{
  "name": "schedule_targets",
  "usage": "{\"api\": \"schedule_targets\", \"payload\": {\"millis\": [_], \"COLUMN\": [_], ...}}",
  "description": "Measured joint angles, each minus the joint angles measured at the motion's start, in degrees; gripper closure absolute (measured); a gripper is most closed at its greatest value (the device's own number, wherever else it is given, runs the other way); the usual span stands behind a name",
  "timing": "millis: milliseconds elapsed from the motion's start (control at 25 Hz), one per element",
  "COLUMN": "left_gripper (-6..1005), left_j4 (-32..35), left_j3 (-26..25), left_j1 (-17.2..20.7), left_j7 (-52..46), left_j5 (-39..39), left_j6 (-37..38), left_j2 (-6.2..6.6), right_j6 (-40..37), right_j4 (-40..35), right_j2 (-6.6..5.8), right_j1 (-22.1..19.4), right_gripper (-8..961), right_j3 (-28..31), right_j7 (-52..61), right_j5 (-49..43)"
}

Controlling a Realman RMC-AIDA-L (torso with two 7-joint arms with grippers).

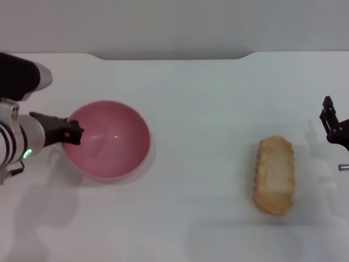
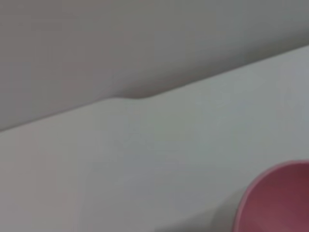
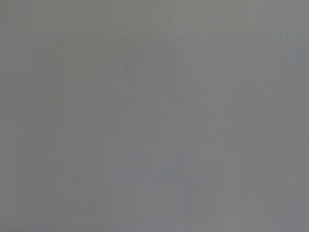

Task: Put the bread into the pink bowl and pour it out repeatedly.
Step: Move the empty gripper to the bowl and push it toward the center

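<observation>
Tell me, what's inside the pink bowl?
Nothing. The pink bowl is empty, its whole glossy inside showing. The bread lies on the table. The left claw is at the rim.

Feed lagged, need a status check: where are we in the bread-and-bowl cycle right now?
Nothing in the bowl: the pink bowl stands upright and empty. The left gripper is at its rim on the robot's left. The bread lies on the table, apart from the right gripper at the right edge. Left: pick the bread, drop it in, pour.
</observation>
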Motion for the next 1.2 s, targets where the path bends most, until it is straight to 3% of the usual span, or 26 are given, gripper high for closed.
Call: {"api": "schedule_targets", "payload": {"millis": [160,440,600,840,960,1200], "left_gripper": [924,947,949,950,949,949], "left_j4": [2.58,3.51,4.27,4.28,4.17,3.14], "left_j3": [-0.97,-1.46,-2.18,-2.74,-2.74,-2.8], "left_j1": [-0.36,-1.77,-2.44,-3.27,-3.39,-4.27], "left_j7": [-0.02,-0.01,0.23,0.37,0.4,0.45], "left_j5": [0.01,0.12,0.14,0.14,0.13,0.09], "left_j6": [-1.83,-3.36,-3.82,-4.11,-4.11,-3.62], "left_j2": [0.05,0.15,0.12,0.15,0.15,0.14], "right_j6": [3.05,16.34,35.9,73.3,87.26,110.08], "right_j4": [-2.64,-12.91,-24.69,-44.85,-50.95,-60.88], "right_j2": [-0.03,-0.21,-0.25,-0.06,-0.16,-0.27], "right_j1": [-0.46,-3.01,-5.74,-8.25,-6.96,0.91], "right_gripper": [375,377,378,379,380,382], "right_j3": [0.16,4.79,13.88,31.01,36.72,39.02], "right_j7": [-0.19,-7.07,-11.88,-15.21,-13.2,3.73], "right_j5": [-0.03,-0.06,-0.12,-0.19,-1.98,-24.71]}}
